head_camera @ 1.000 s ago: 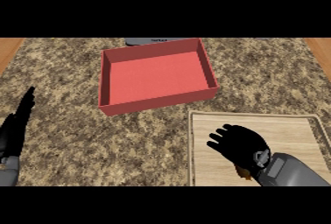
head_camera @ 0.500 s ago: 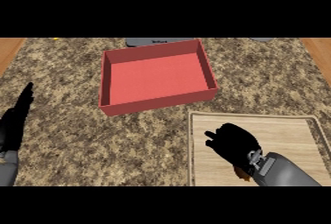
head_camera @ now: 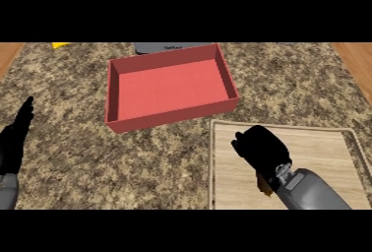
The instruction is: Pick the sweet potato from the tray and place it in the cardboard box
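Counter top [head_camera: 80, 162]: speckled brown-and-tan stone pattern, fills most of the frame. Wood-toned strips at upper left corner [head_camera: 10, 54] and upper right edge [head_camera: 357, 61] — beyond the stone's side edges. Grey flat object [head_camera: 163, 47] at top centre, partly cut off by the frame's upper limit; faint marking on it, unreadable. Small yellow item [head_camera: 61, 45] at top left — only a sliver shows.

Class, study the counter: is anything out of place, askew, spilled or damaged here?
Nothing is spilled or damaged. The red square box sits slightly askew to the counter's edges and holds nothing. The right robot hand is curled over the light wooden tray, with only an orange-brown sliver showing beneath it. The left robot hand rests open at the left edge.
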